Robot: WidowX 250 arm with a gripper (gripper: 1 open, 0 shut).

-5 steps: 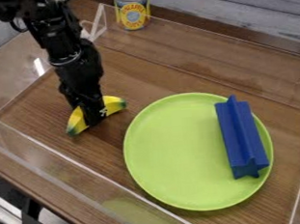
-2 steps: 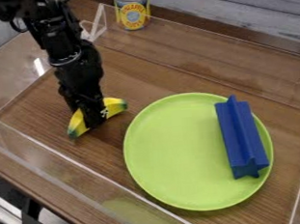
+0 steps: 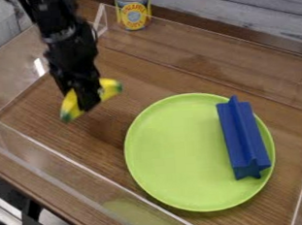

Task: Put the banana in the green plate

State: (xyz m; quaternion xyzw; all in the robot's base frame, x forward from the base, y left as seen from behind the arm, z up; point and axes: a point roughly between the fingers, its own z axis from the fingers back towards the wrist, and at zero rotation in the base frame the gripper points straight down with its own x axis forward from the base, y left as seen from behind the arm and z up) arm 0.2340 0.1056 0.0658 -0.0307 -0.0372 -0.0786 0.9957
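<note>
There is only the one view, looking down at a wooden table with a clear wall round it. In the upper left of the frame the black gripper [image 3: 82, 93] points straight down, its fingers clamped on the middle of the banana [image 3: 88, 97]. The yellow banana hangs crosswise under the fingers, its two ends sticking out either side, and it looks clear of the wood, though the picture is a little blurred there.

The green plate [image 3: 184, 161] fills the lower right of the frame, well apart from the banana. A long blue block [image 3: 242, 135] lies along the plate's right side, leaving the left and middle bare. A small tin can [image 3: 133, 13] stands at the top edge, out of the way.

To my eye the job is the carry: lift enough to clear the plate's rim, travel down and right, and aim for the bare part nearest the arm, away from the block. The banana is smooth and held at one narrow spot, so a steady, unhurried move would keep it from swivelling, and it wants lowering close before letting go.
</note>
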